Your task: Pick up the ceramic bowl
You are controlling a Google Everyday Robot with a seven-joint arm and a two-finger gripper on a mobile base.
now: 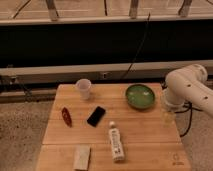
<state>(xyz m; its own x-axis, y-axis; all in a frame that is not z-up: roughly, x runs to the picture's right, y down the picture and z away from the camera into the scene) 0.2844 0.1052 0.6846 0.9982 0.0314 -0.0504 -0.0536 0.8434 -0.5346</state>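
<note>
Camera view takes in a wooden table (150, 140), with the ceramic bowl (140, 96) as the landmark. Furthest left of the bowl, and nearer the camera, lies a small red object (66, 116). A tan block (82, 157) sits well left of the bowl at the near edge. A white cup (83, 88) stands upright left of the bowl, about level with it. A flat black slab (96, 116) lies left of the bowl and a little nearer. A white bottle (115, 144) lies on its side, nearer than the bowl and slightly left.

The bowl itself stands upright and apart from everything, near the table's far right corner. Just right of it hangs the gripper (168, 114), under the white arm (187, 82) and seemingly not touching the bowl. Whether it is released or clenched, I cannot tell.

The bowl is likely rigid, fairly heavy and breakable, and its glaze looks slippery. The best hold is probably a pinch across the rim on the side nearest the gripper, firm but gentle.
</note>
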